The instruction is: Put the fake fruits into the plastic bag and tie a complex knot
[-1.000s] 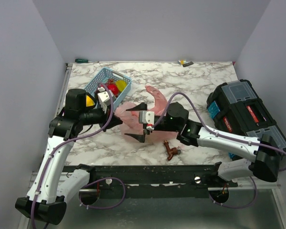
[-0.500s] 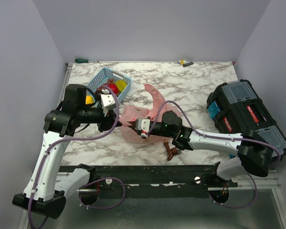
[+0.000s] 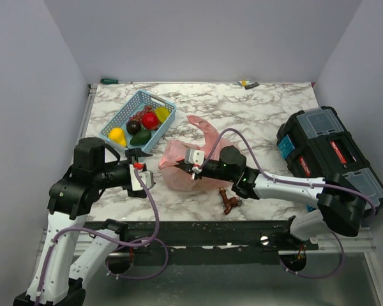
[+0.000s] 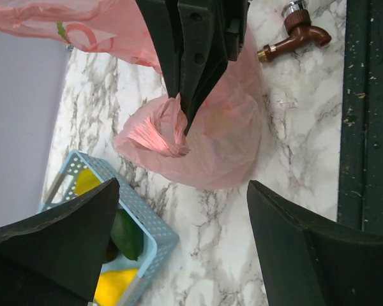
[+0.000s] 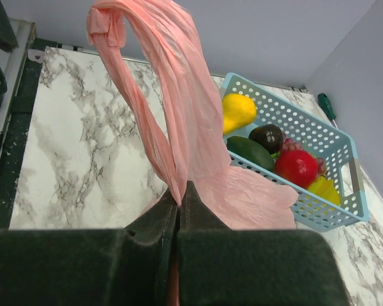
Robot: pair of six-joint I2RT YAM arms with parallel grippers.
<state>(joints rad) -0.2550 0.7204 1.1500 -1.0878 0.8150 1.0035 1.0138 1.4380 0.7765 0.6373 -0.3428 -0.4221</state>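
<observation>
The fake fruits, a red one [image 3: 150,120], yellow ones [image 3: 117,136], a green one [image 3: 140,137] and a dark one [image 3: 133,127], lie in the light-blue basket [image 3: 154,102]. The pink plastic bag [image 3: 182,178] sits on the marble in front of the basket. My right gripper [image 3: 179,164] is shut on a twisted bunch of the bag [image 4: 159,127], and a long pink strip [image 5: 172,83] rises from its jaws [image 5: 180,191]. My left gripper [image 3: 137,178] stands open and empty just left of the bag [image 4: 184,185]. What is inside the bag I cannot make out.
A black toolbox [image 3: 332,156] fills the right side of the table. A brown tap-shaped piece [image 3: 229,202] lies near the front edge by the right arm. A green screwdriver [image 3: 115,81] and a small yellow-grey item [image 3: 249,83] lie at the back edge.
My left gripper opened, let go of the bag and drew back to the left and nearer. My right gripper closed on the bag's bunched plastic.
</observation>
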